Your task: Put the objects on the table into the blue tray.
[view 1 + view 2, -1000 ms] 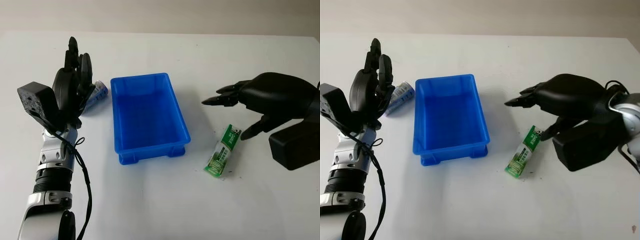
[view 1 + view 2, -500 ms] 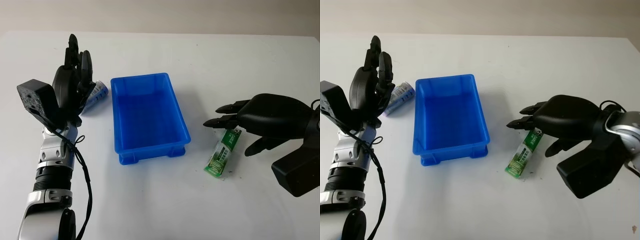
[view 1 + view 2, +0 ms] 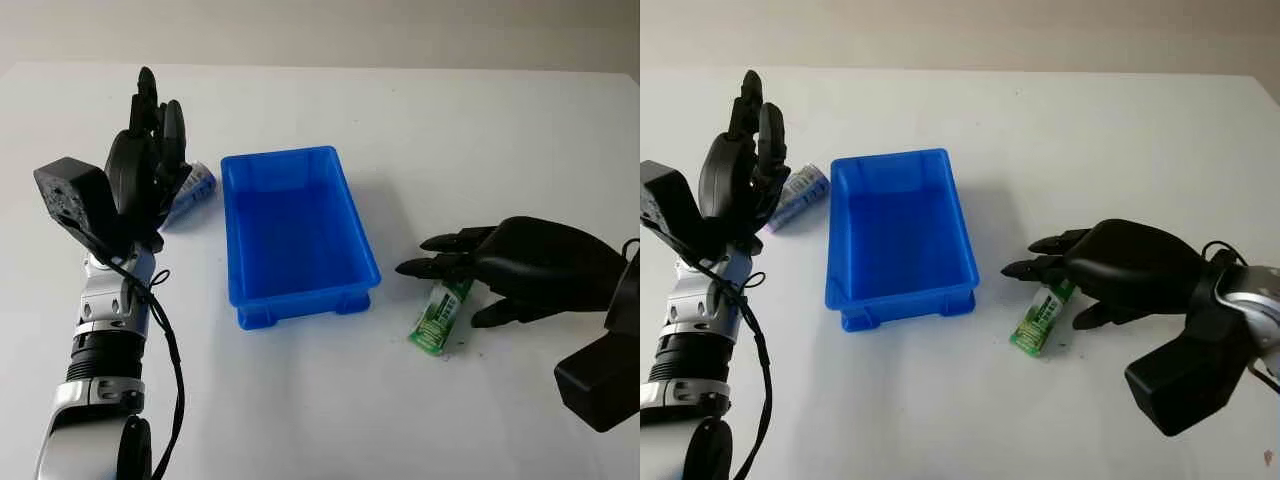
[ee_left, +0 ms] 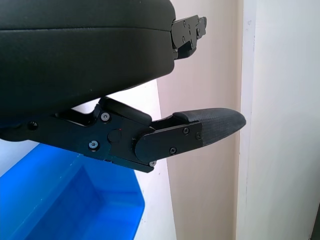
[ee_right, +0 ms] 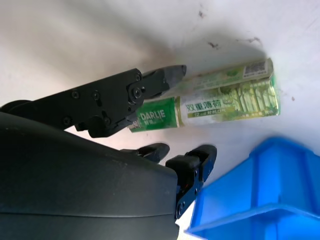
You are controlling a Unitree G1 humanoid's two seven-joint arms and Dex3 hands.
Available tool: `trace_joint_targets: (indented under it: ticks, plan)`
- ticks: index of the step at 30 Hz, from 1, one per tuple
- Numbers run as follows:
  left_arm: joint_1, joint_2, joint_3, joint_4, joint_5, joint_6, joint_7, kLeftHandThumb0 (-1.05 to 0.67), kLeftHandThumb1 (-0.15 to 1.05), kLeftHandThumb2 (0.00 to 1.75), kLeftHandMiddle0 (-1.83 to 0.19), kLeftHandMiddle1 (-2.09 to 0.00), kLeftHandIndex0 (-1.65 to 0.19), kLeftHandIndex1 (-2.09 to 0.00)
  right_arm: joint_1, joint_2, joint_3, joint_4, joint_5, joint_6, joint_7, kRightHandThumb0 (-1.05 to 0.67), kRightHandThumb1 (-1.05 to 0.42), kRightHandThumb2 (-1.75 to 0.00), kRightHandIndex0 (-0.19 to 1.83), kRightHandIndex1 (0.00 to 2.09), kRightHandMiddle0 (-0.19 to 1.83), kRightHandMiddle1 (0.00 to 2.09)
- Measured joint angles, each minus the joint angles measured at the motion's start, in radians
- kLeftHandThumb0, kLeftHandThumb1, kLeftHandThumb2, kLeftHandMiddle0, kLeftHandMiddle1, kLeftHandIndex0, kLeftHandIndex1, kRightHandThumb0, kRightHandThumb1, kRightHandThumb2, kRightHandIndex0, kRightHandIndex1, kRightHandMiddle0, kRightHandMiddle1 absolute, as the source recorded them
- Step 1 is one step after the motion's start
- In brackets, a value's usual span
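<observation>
The blue tray (image 3: 280,158) stands empty at mid-table. Right of it a green toothpaste box (image 3: 432,322) lies flat on the white table. My right hand (image 3: 445,292) is lowered over the box's far end and is open, its two fingers on the tray side and the thumb on the other. In the right wrist view the thumb tip (image 5: 170,77) overlaps the box (image 5: 225,100), while the other fingertips (image 5: 200,155) stay just clear of it. My left hand (image 3: 150,160) is open and held upright left of the tray. A small blue-and-white tube (image 3: 195,185) lies behind it.
The white table's far edge meets a beige wall. A black cable (image 3: 170,350) hangs along my left forearm. The tray's corner (image 5: 260,200) sits close to my right hand's fingers.
My right hand has come down and toward me over the green box, covering its far end, with fingers and thumb now on either side. The left hand and the tube have not moved.
</observation>
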State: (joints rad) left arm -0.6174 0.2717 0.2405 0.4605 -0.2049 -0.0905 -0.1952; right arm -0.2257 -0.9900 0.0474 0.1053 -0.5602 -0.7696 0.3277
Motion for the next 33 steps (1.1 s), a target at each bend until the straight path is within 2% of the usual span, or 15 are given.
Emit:
trace_joint_targets:
  ticks: [2,4,5,7,10,12,14,19,21,28,32,33]
  plan:
    - [0.000,0.000,0.000,0.000,0.000,0.000,0.001,-0.70,1.05,0.63,0.19,0.00,0.19,0.00,0.005,0.014,0.000,0.052,-0.064,-0.051,-0.105,-0.20,-1.00,-0.06,0.11,0.98,0.02,1.19]
    - [0.000,0.000,0.000,0.000,0.000,0.000,0.005,-0.70,1.05,0.63,0.19,0.00,0.19,0.00,0.008,0.022,0.003,0.096,-0.124,-0.080,-0.192,-0.19,-1.02,-0.06,0.05,1.14,0.00,1.26]
    - [0.000,0.000,0.000,-0.001,0.000,0.000,0.006,-0.70,1.05,0.63,0.19,0.00,0.19,0.00,0.008,0.026,0.007,0.115,-0.156,-0.089,-0.235,-0.20,-1.04,-0.07,-0.02,1.33,0.00,1.35]
    - [0.000,0.000,0.000,-0.001,0.000,0.000,0.006,-0.70,1.05,0.62,0.19,0.00,0.19,0.00,0.008,0.033,0.018,0.141,-0.199,-0.098,-0.294,-0.21,-1.04,-0.10,-0.07,1.50,-0.03,1.49]
    - [0.000,0.000,0.000,-0.004,0.000,0.000,0.005,-0.70,1.05,0.62,0.19,0.00,0.19,0.00,0.001,0.037,0.039,0.187,-0.260,-0.123,-0.396,-0.26,-1.05,-0.14,-0.05,1.80,-0.07,1.81]
    - [0.000,0.000,0.000,-0.006,0.000,0.000,0.004,-0.70,1.05,0.62,0.19,0.00,0.19,0.00,-0.018,0.037,0.057,0.217,-0.316,-0.143,-0.480,-0.32,-1.05,-0.16,0.03,2.01,-0.02,1.99]
    - [0.001,0.000,0.001,-0.013,-0.001,0.001,0.004,-0.69,1.05,0.62,0.19,0.00,0.19,0.00,-0.040,0.037,0.075,0.238,-0.369,-0.153,-0.558,-0.36,-1.05,-0.21,0.21,2.08,0.09,2.07]
    - [0.002,0.000,0.001,-0.019,-0.001,0.003,0.004,-0.70,1.05,0.61,0.19,0.00,0.19,0.00,-0.091,0.037,0.123,0.287,-0.459,-0.162,-0.710,-0.39,-1.05,-0.30,0.58,2.09,0.35,2.09]
    - [0.002,0.000,0.001,-0.019,-0.001,0.003,0.004,-0.70,1.05,0.61,0.19,0.00,0.19,0.00,-0.107,0.034,0.141,0.298,-0.479,-0.161,-0.742,-0.39,-1.05,-0.33,0.66,2.09,0.41,2.09]
    - [0.002,0.000,0.001,-0.018,-0.001,0.003,0.001,-0.70,1.05,0.61,0.19,0.00,0.19,0.00,-0.152,0.050,0.178,0.339,-0.482,-0.127,-0.794,-0.35,-1.05,-0.26,0.57,2.09,0.31,2.09]
    - [0.002,-0.001,-0.001,-0.016,0.000,0.001,0.001,-0.70,1.05,0.61,0.19,0.00,0.19,0.00,-0.252,0.080,0.180,0.383,-0.420,-0.101,-0.765,-0.38,-1.05,-0.29,0.56,2.09,0.32,2.09]
    - [0.002,0.000,-0.001,-0.015,0.000,0.000,0.001,-0.70,1.05,0.61,0.19,0.00,0.19,0.00,-0.281,0.082,0.180,0.393,-0.414,-0.090,-0.759,-0.38,-1.05,-0.22,0.58,2.09,0.37,2.09]
